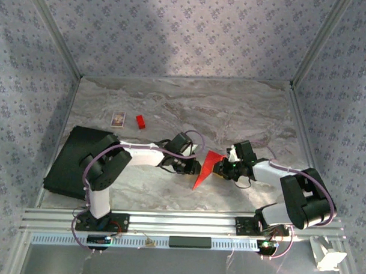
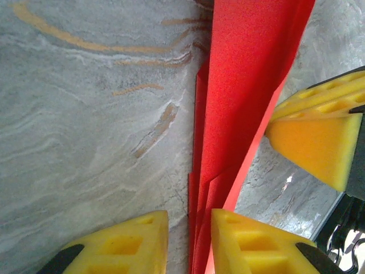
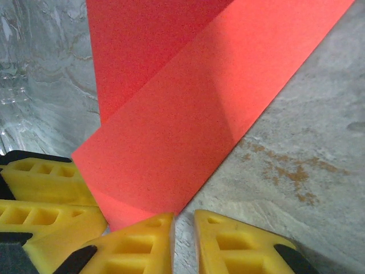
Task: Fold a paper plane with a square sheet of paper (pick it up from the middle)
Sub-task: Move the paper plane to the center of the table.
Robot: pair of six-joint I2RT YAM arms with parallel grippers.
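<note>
Left gripper [image 2: 189, 217]: jaws a little apart. The folded layers of the red paper [image 2: 245, 85] stand on edge in the gap and lean on one pad. Bare table [image 2: 85, 142] shows between the paper and the other pad, so it's loose, not clamped.

Right gripper [image 3: 183, 216]: jaws almost together, thin slit with table showing through. The paper's lower edge ends right at one fingertip; can't tell if any paper is pinched.

The two grippers sit just beside each other. A right finger [image 2: 313, 142] is close against the paper's far side in the left wrist view, and the left fingers [image 3: 40, 188] crowd the corner of the right wrist view.

From above, the paper [image 1: 207, 165] sits between the two grippers as a partly folded wedge. Its point aims back toward the arm bases; not a finished dart yet.

Risks:
- Loose left jaws: the layers may slide out or fan open, and the crease is lost.
- If one gripper holds while the other moves off, the thin sheet may tear or crumple.
- Closing off-line may set a skewed fold and a lopsided plane.
- Fingers this close may bump and knock the paper flat on the table, making it hard to re-pick.

Well beyond the left gripper are a small red block [image 1: 140, 121] and a card [image 1: 118, 118], no hazard.
</note>
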